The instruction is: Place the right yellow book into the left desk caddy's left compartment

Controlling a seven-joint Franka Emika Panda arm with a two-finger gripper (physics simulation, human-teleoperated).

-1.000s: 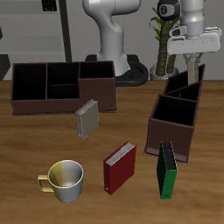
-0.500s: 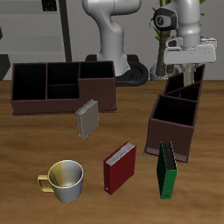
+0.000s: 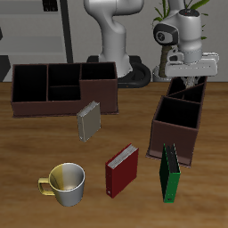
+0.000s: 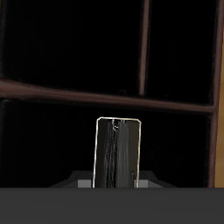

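Above the left caddy (image 3: pixel 181 114) our end effector (image 3: pixel 188 82) hangs at the back sections, clamped on the right book (image 4: pixel 119 154), held upright over the dark compartments. The other yellow book (image 3: pixel 87 120) leans by the wide caddy (image 3: pixel 62 88).

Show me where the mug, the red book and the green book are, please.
mug (image 3: pixel 66 181), exterior view, on the outer wall of its cup.
red book (image 3: pixel 121 169), exterior view, on its front cover.
green book (image 3: pixel 169 174), exterior view, on the cover of the upright book beside the narrow caddy.
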